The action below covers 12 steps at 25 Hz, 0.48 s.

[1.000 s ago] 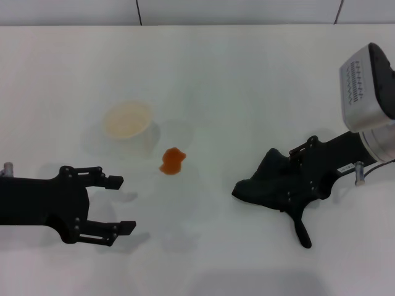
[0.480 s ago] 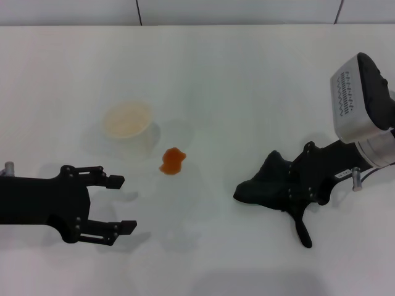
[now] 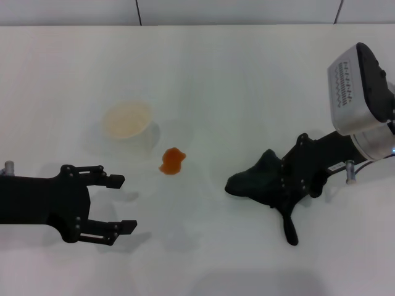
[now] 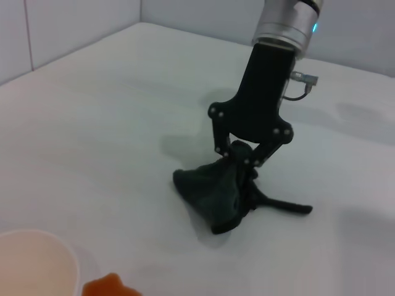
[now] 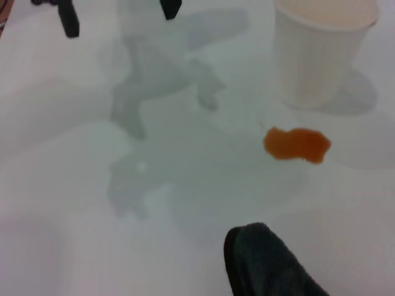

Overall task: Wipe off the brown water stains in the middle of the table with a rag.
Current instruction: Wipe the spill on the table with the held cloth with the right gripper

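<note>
I've got the right gripper (image 3: 285, 179) with jaws clenched on the rag (image 3: 259, 183), which sits bunched on the surface (image 3: 247, 74) well to the right of the brown water stains (image 3: 172, 161), tail trailing toward me. My worry: the white cup (image 3: 128, 121) stands just beside the blot on its far left, so an overshooting sweep could knock it, and a bunched rag may smear rather than lift. Left gripper (image 3: 117, 203) hangs parked at near left, jaws released.
</note>
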Tool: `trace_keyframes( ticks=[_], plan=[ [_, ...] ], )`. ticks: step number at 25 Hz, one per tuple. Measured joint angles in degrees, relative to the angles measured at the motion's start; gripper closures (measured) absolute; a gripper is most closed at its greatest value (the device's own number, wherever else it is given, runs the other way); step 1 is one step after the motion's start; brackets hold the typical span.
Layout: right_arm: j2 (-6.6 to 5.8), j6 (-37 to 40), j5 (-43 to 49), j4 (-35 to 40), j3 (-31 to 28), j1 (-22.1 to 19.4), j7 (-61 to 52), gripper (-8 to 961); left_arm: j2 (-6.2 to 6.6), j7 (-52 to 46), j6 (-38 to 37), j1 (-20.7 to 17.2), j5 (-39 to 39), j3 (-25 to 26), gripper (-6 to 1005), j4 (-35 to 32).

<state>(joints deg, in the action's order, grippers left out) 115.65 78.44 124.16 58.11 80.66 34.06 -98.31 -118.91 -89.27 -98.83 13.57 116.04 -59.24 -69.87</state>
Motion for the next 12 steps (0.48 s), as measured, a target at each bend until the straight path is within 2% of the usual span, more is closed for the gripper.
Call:
trace_keyframes(
  ticks=[5, 10, 12],
  plan=[
    [0.26, -4.06, -3.53, -0.46, 2.2, 1.08, -0.59, 848, 0.0, 0.23, -0.13, 0.05, -0.08, -0.5, 138, -0.02],
    [0.28, -13.2, -3.9, -3.71, 11.08, 5.75, -5.19, 859, 0.0, 0.31, -0.14, 0.05, -0.17, -0.79, 138, -0.09],
    [0.35, -15.08, -4.1, -5.23, 12.7, 7.48, -5.78, 859, 0.0, 0.32, -0.13, 0.12, -0.17, -1.16, 138, -0.09]
  ],
)
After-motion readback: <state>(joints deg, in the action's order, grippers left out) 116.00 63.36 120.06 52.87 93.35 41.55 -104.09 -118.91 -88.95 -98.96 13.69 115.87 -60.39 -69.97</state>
